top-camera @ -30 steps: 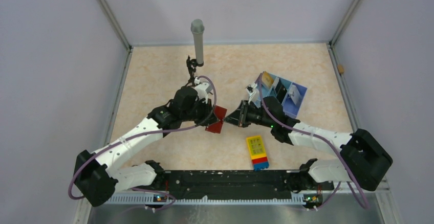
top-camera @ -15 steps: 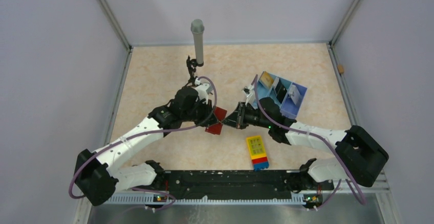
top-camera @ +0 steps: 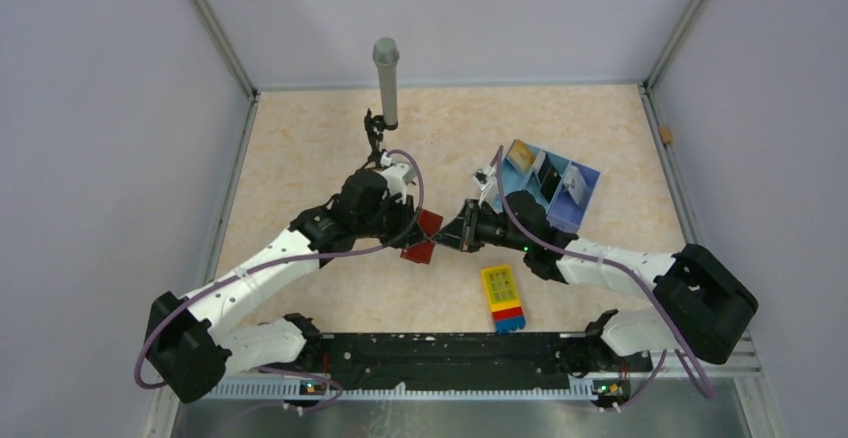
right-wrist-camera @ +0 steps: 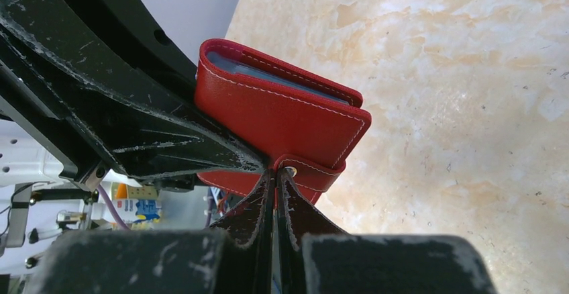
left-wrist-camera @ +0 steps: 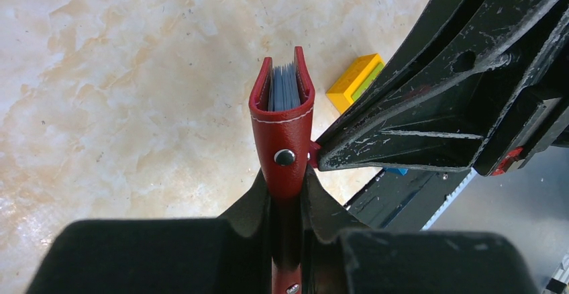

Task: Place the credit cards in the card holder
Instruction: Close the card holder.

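Fingers (left-wrist-camera: 248, 203) of the left gripper (left-wrist-camera: 287, 190) clamp the folded card holder (left-wrist-camera: 285, 129) mid-table, the right gripper (right-wrist-camera: 275, 176) pinched shut on its closure tab (right-wrist-camera: 317, 171), so I'd say it's barely begun: the credit cards (top-camera: 547, 174) sit well apart in the blue tray (top-camera: 590, 186).

Marbled table (top-camera: 300, 138): block (top-camera: 503, 298), blue tray (top-camera: 588, 190), grey post (top-camera: 386, 83).

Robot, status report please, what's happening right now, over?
Left gripper clamped on card holder. Right gripper pinching its closure tab. Credit cards in the blue tray. Yellow block nearby, not blocking.
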